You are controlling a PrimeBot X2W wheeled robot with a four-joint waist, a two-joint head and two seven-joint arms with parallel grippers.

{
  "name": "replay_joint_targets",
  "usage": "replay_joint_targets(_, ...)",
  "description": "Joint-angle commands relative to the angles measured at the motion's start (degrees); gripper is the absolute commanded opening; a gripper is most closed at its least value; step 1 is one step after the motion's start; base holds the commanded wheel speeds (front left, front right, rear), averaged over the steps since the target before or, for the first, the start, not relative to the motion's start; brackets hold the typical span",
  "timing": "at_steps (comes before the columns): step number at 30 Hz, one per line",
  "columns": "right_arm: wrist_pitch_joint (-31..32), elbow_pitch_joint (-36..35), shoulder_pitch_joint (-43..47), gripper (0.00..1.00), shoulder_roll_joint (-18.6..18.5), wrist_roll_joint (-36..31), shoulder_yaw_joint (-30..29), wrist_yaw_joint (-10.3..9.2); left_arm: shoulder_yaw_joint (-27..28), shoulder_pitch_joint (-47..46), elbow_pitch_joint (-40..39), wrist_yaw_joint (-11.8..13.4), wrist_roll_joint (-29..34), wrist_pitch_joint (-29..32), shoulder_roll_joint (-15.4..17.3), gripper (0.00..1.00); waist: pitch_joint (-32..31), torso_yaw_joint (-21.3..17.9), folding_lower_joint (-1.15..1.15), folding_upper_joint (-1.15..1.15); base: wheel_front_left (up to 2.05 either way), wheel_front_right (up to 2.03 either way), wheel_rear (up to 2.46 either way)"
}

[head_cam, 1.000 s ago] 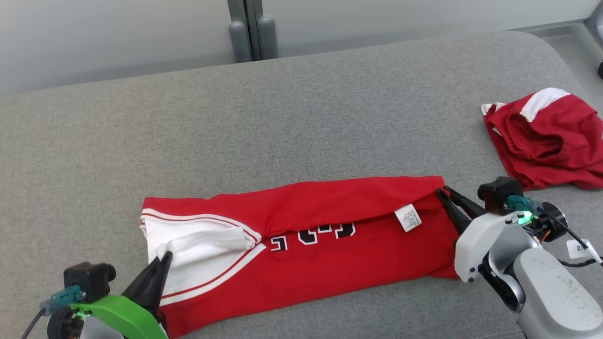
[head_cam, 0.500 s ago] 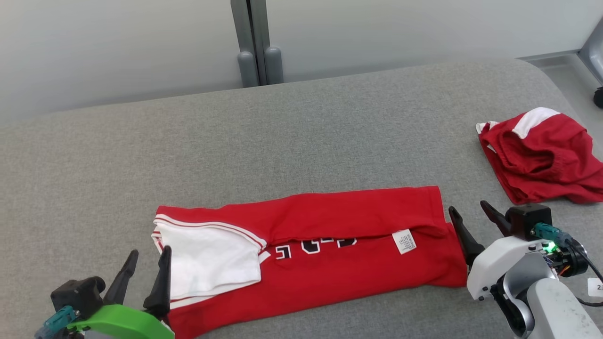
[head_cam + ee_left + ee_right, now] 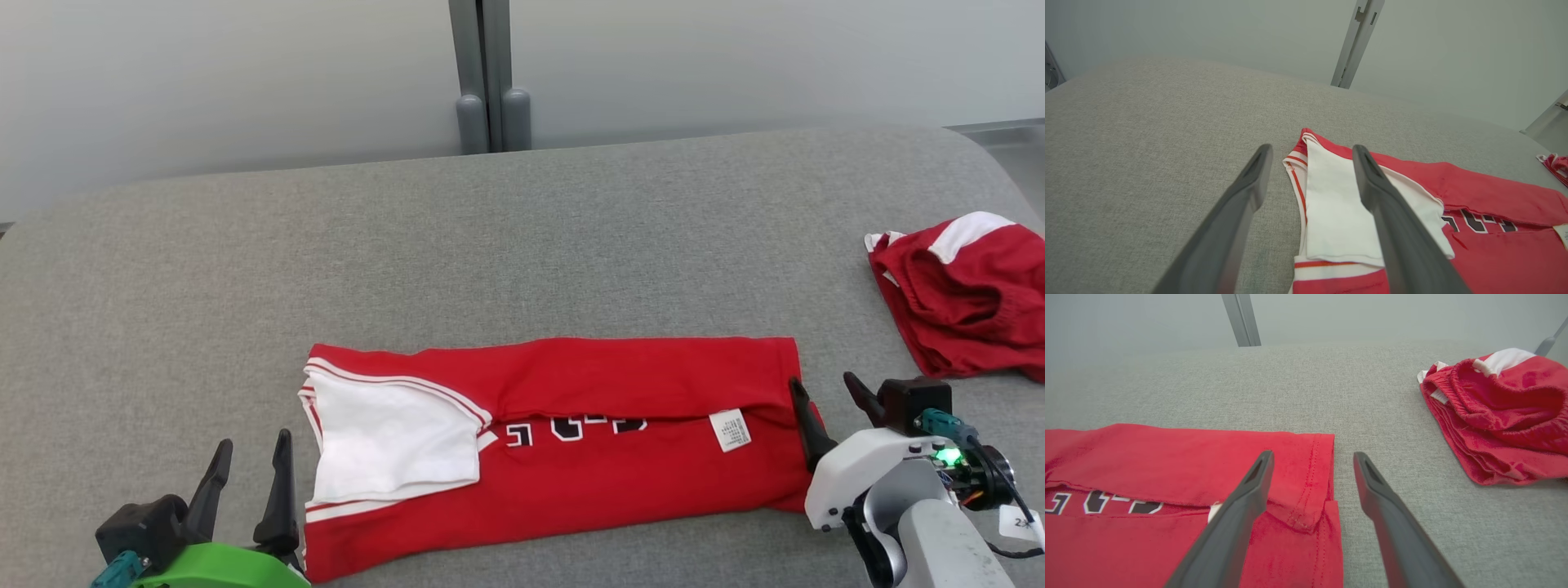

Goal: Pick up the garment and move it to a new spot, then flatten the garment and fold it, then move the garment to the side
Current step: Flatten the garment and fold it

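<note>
One lengthwise fold showed in the garment [image 3: 571, 457]; left claw [image 3: 254, 441] and right claw [image 3: 821, 380] gaped wide, empty; further folding and the sideways move remained.

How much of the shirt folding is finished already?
Done: the red shirt lies spread flat on the grey cushion, with its far long edge folded over the lettering. In hand: nothing; the left tool and right tool are open at its two ends, gripping no cloth. Left: probably more folds to make it smaller, then moving it to the side.
</note>
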Motion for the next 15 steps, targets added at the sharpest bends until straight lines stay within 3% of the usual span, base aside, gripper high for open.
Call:
replay_joint_targets(1,-1.23,1.7,-0.81,1.0,0.15,-1.46,-1.24,-0.08,0.41,0.52,0.18,-0.42,0.5,-0.16,-0.3,1.0,0.4,1.0,0.0,0.0,0.0,0.0,0.0)
replay_joint_targets(9,-6.2,13.32,-3.59,1.0,0.83,-5.66,-5.96,-0.08,1.44,0.99,1.15,-1.41,1.85,-0.16,-1.28,1.0,0.7,3.12,0.0,0.0,0.0,0.0,0.0)
replay_joint_targets(15,-9.01,19.67,-6.26,1.0,0.94,-7.61,-5.82,-0.08,2.39,1.41,1.28,-1.71,2.25,-0.16,-1.73,1.0,0.92,3.29,0.0,0.0,0.0,0.0,0.0)
